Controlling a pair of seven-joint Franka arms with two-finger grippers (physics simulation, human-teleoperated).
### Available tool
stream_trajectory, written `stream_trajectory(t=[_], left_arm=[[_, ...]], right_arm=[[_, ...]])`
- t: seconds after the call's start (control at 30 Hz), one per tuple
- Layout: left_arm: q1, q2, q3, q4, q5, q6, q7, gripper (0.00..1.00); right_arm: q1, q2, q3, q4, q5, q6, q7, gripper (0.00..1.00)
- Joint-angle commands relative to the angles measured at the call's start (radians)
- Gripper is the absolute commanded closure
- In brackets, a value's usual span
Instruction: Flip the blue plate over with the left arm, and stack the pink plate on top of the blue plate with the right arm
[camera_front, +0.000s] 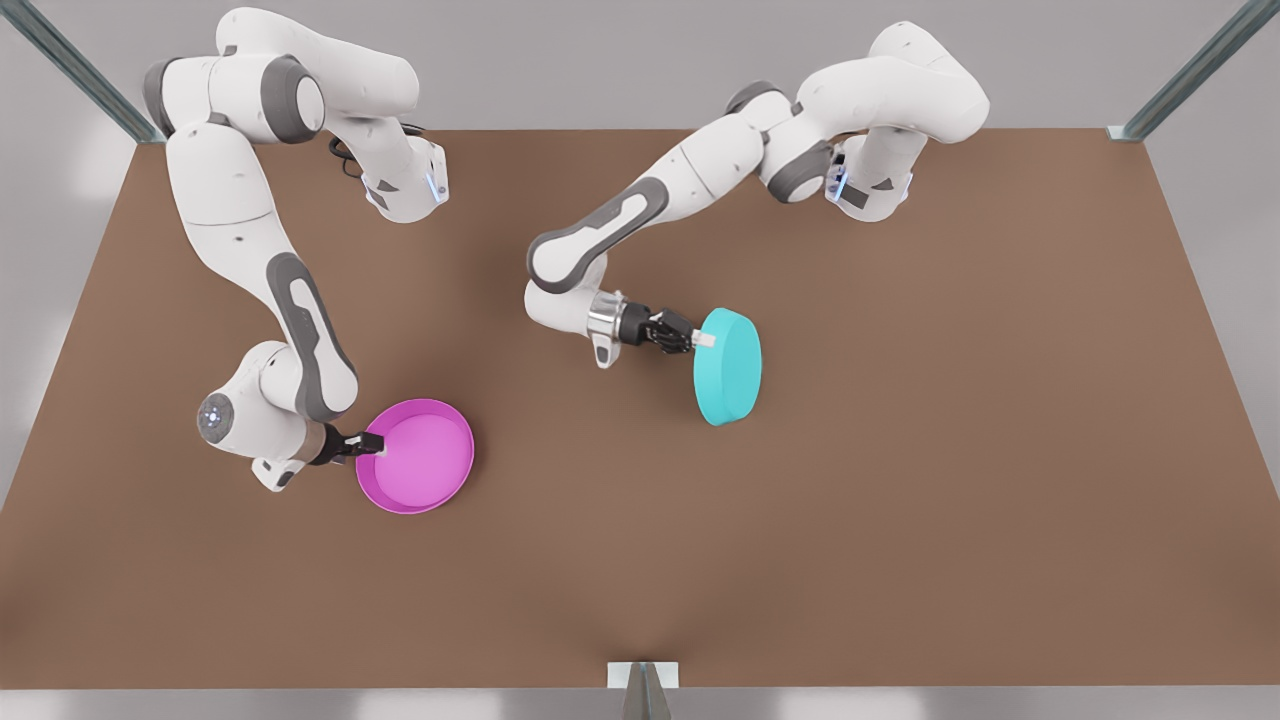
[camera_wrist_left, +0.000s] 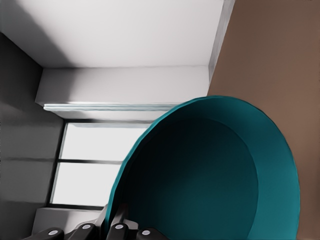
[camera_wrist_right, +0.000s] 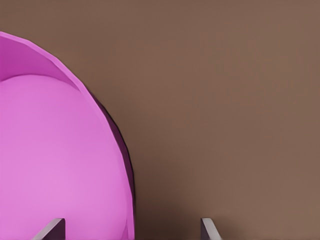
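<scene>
Here, left claw (camera_front: 700, 340) clamped on smooth round blue plate (camera_front: 730, 368); right claw (camera_front: 372, 444) spread astride pink plate (camera_front: 420, 458) rim.

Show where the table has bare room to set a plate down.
Bare table below both plates in the front view and on its right past the blue plate, held on edge by the left jaws. Crowded around the pink plate, whose rim the right jaws straddle.

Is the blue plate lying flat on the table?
No, the blue plate stands tilted up on its edge, gripped at the rim by the left end effector.
</scene>
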Motion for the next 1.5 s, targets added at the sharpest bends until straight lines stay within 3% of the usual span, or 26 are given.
stream_trajectory(t=[0.0,0.2,0.27,0.43,0.57,0.7,0.87,0.97,1.03,1.1,1.17,1.2,1.23,1.3,1.37,1.47], left_arm=[[-0.011,0.017,0.005,0.006,0.000,-0.011,-0.287,0.79],[-0.014,0.040,0.013,0.009,0.039,0.018,-0.287,0.79],[-0.014,0.038,0.013,0.010,0.039,0.030,-0.287,0.00],[-0.014,0.041,-0.001,0.052,0.037,0.055,-0.287,0.00],[-0.011,0.043,-0.076,0.081,0.036,0.076,-0.287,0.00],[0.009,0.048,-0.217,0.106,0.030,0.150,-0.381,0.00],[0.100,0.019,-0.564,0.178,-0.010,0.259,-0.718,0.00],[0.135,-0.095,-0.569,0.224,-0.205,0.346,-1.031,0.00],[0.380,-0.351,-0.569,0.213,-0.486,0.356,-1.143,0.00],[0.730,-0.492,-0.569,0.208,-0.618,0.333,-1.074,0.00],[1.032,-0.498,-0.517,0.207,-0.606,0.279,-0.486,0.00],[1.127,-0.486,-0.438,0.205,-0.615,0.284,-0.099,0.00],[1.197,-0.479,-0.438,0.097,-0.619,0.285,-0.014,0.00],[1.330,-0.492,-0.435,0.078,-0.739,0.245,0.206,0.00],[1.413,-0.653,-0.442,0.070,-0.832,0.116,0.521,0.00],[1.414,-0.810,-0.357,-0.026,-0.902,0.079,0.759,0.00]], right_arm=[[0.000,0.000,0.000,0.000,0.002,0.006,-0.019,0.00],[0.001,-0.005,0.000,-0.004,0.002,0.003,-0.020,0.00],[0.001,-0.005,0.000,-0.006,0.002,0.003,-0.020,0.00],[0.001,-0.006,0.002,-0.006,0.002,0.003,-0.020,0.00],[0.001,-0.006,0.002,-0.006,0.002,0.001,-0.020,0.00],[0.001,-0.008,0.003,-0.006,0.002,0.001,-0.020,0.00],[0.001,-0.011,0.003,-0.006,0.002,-0.003,-0.019,0.00],[0.015,-0.013,0.005,-0.006,0.002,-0.002,-0.020,0.00],[0.015,-0.013,0.003,-0.007,0.002,0.000,-0.020,0.00],[0.015,-0.011,0.003,-0.007,0.002,0.001,-0.020,0.00],[0.017,-0.009,0.003,-0.007,0.002,0.001,-0.020,0.00],[0.017,-0.010,0.003,-0.007,0.002,0.000,-0.020,0.00],[0.017,-0.011,0.003,-0.007,0.002,-0.002,-0.020,0.02],[0.017,-0.008,0.005,-0.006,0.002,0.000,-0.020,0.15],[0.017,-0.008,0.005,-0.006,0.002,0.000,-0.020,0.29],[0.017,-0.006,0.005,-0.004,0.002,0.001,-0.020,0.35]])
